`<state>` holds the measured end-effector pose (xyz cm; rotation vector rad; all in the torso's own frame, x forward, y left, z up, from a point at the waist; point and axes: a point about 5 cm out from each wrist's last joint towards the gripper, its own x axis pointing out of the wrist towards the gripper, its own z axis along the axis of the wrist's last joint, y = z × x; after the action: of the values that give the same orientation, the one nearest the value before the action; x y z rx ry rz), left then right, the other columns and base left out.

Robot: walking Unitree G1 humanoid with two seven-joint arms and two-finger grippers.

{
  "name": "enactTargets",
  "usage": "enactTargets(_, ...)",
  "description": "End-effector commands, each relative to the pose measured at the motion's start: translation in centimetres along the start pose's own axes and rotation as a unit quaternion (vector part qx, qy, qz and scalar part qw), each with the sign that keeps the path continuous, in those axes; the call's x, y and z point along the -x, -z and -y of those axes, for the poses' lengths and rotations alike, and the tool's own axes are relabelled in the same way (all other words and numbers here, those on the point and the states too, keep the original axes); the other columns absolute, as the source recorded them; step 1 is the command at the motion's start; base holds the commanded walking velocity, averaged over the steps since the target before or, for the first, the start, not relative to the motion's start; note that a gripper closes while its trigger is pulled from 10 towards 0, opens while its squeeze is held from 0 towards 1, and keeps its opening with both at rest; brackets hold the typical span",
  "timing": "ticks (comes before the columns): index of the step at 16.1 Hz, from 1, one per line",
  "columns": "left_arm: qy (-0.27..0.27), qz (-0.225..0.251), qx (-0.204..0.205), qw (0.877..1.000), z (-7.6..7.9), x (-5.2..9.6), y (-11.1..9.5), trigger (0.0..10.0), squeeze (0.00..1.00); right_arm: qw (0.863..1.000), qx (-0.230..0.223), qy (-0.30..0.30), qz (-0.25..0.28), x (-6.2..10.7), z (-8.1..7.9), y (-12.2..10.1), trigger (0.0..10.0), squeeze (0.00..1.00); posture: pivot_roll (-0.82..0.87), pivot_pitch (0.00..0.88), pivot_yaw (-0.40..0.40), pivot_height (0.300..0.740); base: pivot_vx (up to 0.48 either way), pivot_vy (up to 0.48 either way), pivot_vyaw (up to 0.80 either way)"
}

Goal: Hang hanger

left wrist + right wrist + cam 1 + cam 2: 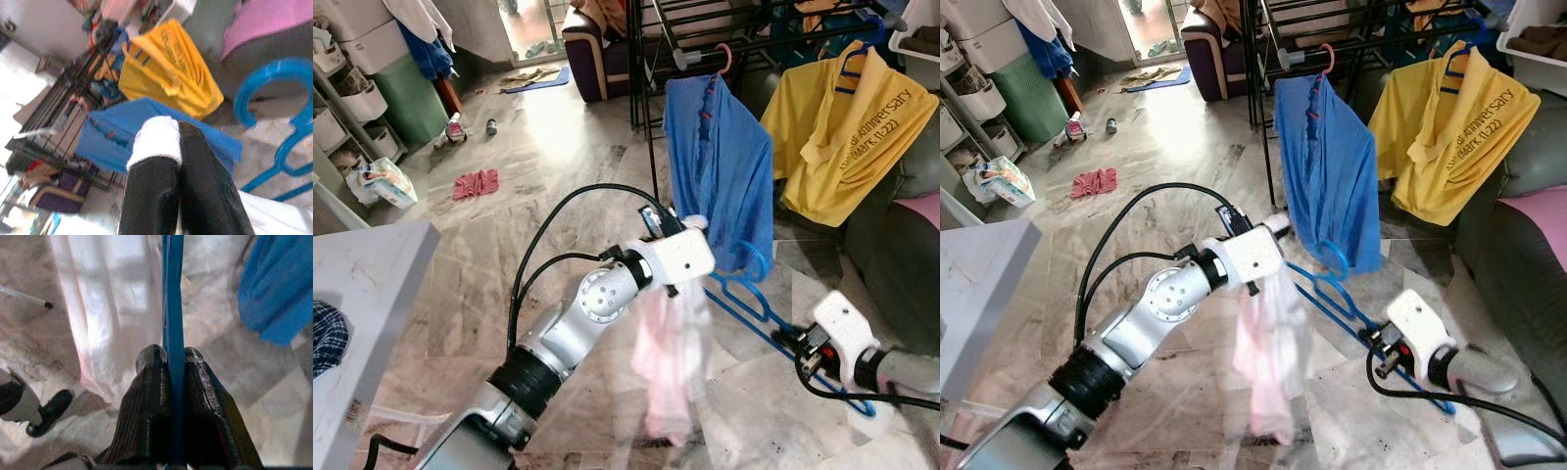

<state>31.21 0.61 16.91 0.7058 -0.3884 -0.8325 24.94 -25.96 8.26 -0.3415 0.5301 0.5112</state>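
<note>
On the left, the left end effector [178, 147] has its fingers pressed together on a pale pink cloth [668, 367], which hangs limp below it toward the floor [538, 157]; a fold of white fabric caps one fingertip in the left wrist view. Just beside it to the right lies the blue hanger [744, 294], running slantwise from its hook near the left end effector down to the right end effector [170, 363], whose two fingers are clamped on the hanger's thin bar. The cloth appears to sit against the hook end of the hanger, but whether it is threaded onto it cannot be told.

Further back stands the black rack [651, 59], with a blue shirt [720, 166] hanging on a pink hanger and a yellow shirt [847, 137] to its right on another. The held hanger is well below the rack's rails and apart from them.

By my judgement the task is midway: hanger and cloth are both in hand, while getting the cloth settled on the hanger, lifting it and hooking it over a rail all remain.
</note>
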Motion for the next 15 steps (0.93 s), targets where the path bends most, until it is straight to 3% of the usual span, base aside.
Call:
enactTargets(1,0.009,0.029,0.000,1.000,0.1,0.1,-1.2,10.0,0.00,0.996,-0.008,0.086,0.020,-0.6,1.6,-0.7,10.0,0.00,-0.07,0.006,0.092,0.740,0.000,0.000,0.00)
enactTargets(3,0.010,0.023,-0.004,1.000,0.3,0.2,-0.8,10.0,0.00,0.994,-0.016,0.105,0.031,-0.6,2.0,-1.0,10.0,0.00,-0.07,0.006,0.092,0.740,0.000,0.000,0.00)
enactTargets(5,0.020,0.003,-0.018,1.000,0.0,0.6,0.4,10.0,0.00,0.996,0.010,0.087,0.025,0.3,2.1,-1.2,10.0,0.00,-0.08,0.009,0.093,0.740,0.000,0.000,0.00)
enactTargets(6,0.017,0.008,-0.017,1.000,-0.5,0.7,0.4,10.0,0.00,0.994,0.021,0.111,0.000,0.9,3.3,-0.7,10.0,0.00,-0.08,0.009,0.093,0.740,0.000,0.000,0.00)
enactTargets(7,0.015,0.015,-0.014,1.000,-0.8,0.7,0.2,10.0,0.00,0.988,-0.002,0.151,-0.001,1.4,4.7,-0.4,10.0,0.00,-0.09,0.009,0.093,0.740,0.000,0.000,0.00)
enactTargets(8,0.011,0.025,0.000,1.000,-0.9,0.7,-0.3,10.0,0.00,0.977,-0.056,0.202,0.023,1.5,5.9,-0.6,10.0,0.00,-0.09,0.009,0.091,0.740,0.000,0.000,0.00)
enactTargets(9,0.010,0.030,0.011,0.999,-0.8,0.7,-0.5,10.0,0.00,0.970,-0.079,0.225,0.035,1.4,6.3,-0.7,10.0,0.00,-0.08,0.009,0.091,0.740,0.000,0.000,0.00)
enactTargets(10,0.019,0.034,0.019,0.999,-0.1,0.7,-0.8,10.0,0.00,0.955,-0.122,0.255,0.087,0.9,6.3,-2.0,10.0,0.00,-0.08,0.010,0.087,0.740,0.000,0.000,0.00)
enactTargets(11,0.026,0.038,0.024,0.999,0.8,0.8,-1.1,10.0,0.00,0.914,-0.206,0.301,0.177,0.7,6.7,-3.8,10.0,0.00,-0.08,0.011,0.083,0.740,0.000,0.000,0.00)
enactTargets(12,0.033,0.040,0.030,0.998,1.5,0.9,-1.2,10.0,0.00,0.863,-0.287,0.333,0.247,0.9,7.0,-5.0,10.0,0.00,-0.08,0.011,0.081,0.740,0.000,0.000,0.00)
enactTargets(13,0.038,0.036,0.029,0.998,2.4,1.1,-1.2,10.0,0.00,0.788,-0.408,0.330,0.322,0.6,6.6,-6.2,10.0,0.00,-0.07,0.010,0.078,0.740,0.000,0.000,0.00)
enactTargets(14,0.035,0.027,0.024,0.999,2.6,1.1,-1.0,10.0,0.00,0.771,-0.445,0.302,0.341,0.1,6.1,-6.8,10.0,0.00,-0.07,0.010,0.077,0.740,0.000,0.000,0.00)
enactTargets(15,0.028,0.010,0.014,0.999,2.6,1.1,-0.5,10.0,0.00,0.774,-0.453,0.264,0.354,-0.5,5.2,-7.7,10.0,0.00,-0.07,0.010,0.074,0.740,0.000,0.000,0.00)
